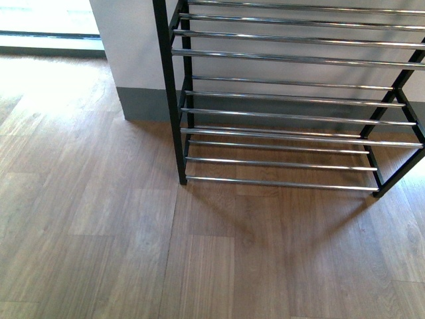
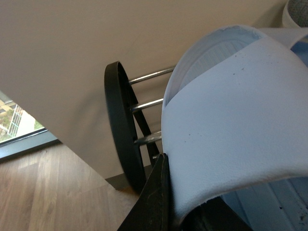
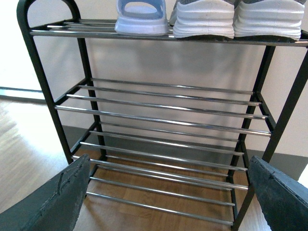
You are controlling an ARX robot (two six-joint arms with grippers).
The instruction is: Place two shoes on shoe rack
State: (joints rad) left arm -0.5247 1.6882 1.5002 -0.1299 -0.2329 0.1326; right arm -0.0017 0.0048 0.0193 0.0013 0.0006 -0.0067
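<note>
In the right wrist view two grey sneakers with thick white soles (image 3: 204, 19) (image 3: 269, 18) stand side by side on the top shelf of the shoe rack (image 3: 163, 122), heels toward me. A light blue slipper (image 3: 141, 17) sits left of them. My right gripper (image 3: 168, 166) is open in front of the lower shelves, with nothing between its fingers. In the left wrist view my left gripper (image 2: 185, 211) is shut on a light blue slipper (image 2: 231, 125), held close to the rack's rounded black corner post (image 2: 120, 125). Neither arm shows in the front view.
The rack (image 1: 292, 113) stands against a pale wall with a grey skirting (image 1: 143, 103) on a wooden floor (image 1: 99, 232). Its lower chrome-rod shelves carry nothing. A bright window (image 1: 40, 20) lies far left.
</note>
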